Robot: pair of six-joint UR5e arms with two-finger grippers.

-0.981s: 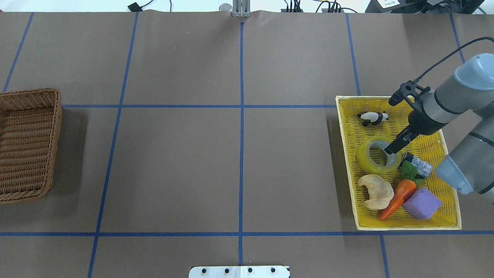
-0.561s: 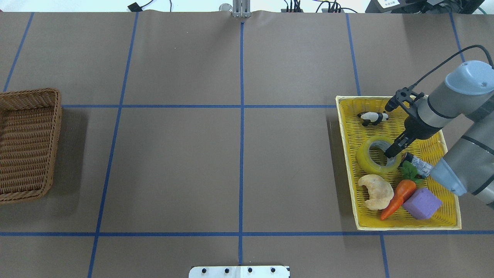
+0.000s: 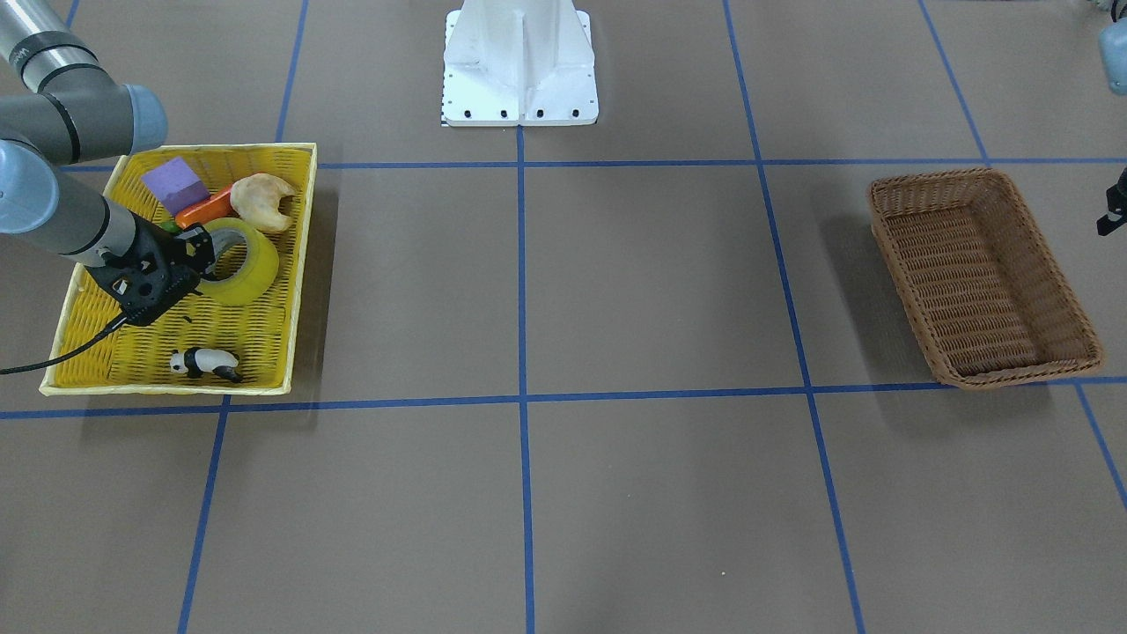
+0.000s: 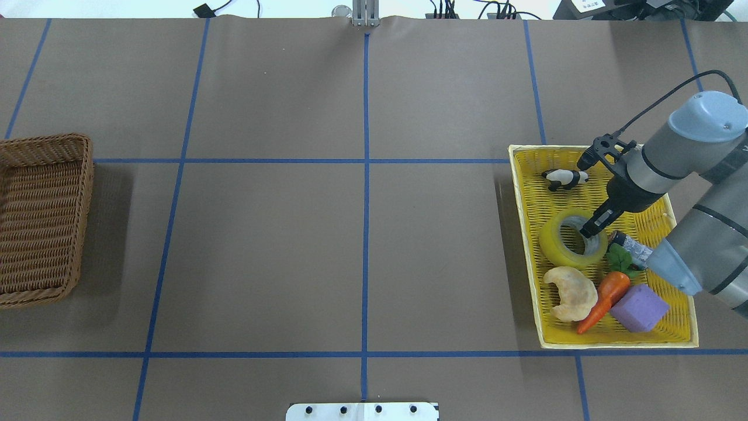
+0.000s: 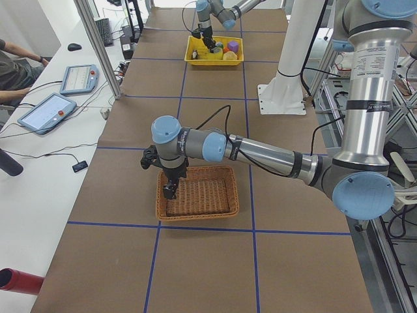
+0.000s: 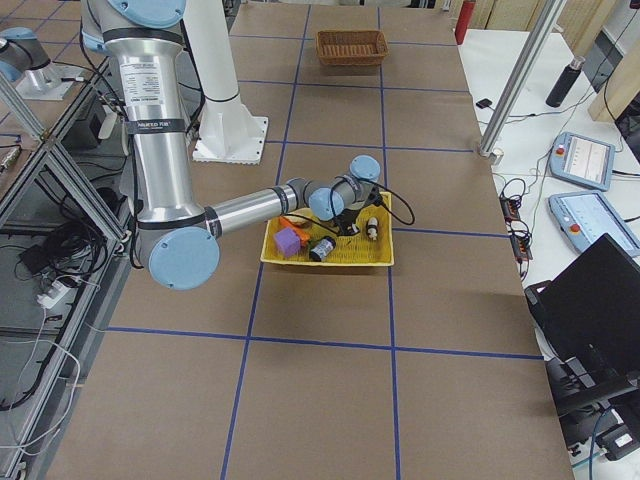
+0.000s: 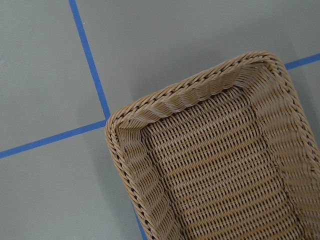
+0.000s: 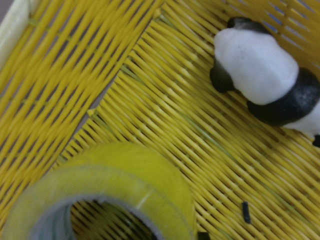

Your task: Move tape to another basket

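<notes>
My right gripper [image 4: 589, 230] has dropped astride the tape [image 4: 555, 242]'s two-o'clock wall, so the grasp looks nearly set, though I can't tell if it's clenched.

table [image 4: 263, 234]: brown, blue grid | basket [image 4: 41, 222] | yellow tray [image 4: 534, 187]

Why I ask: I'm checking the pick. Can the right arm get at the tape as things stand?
Probably yes: the right hand is down at the core hole of the tape in the yellow tray, nothing lies over the roll, and the silver cylinder sits beside it.
</notes>
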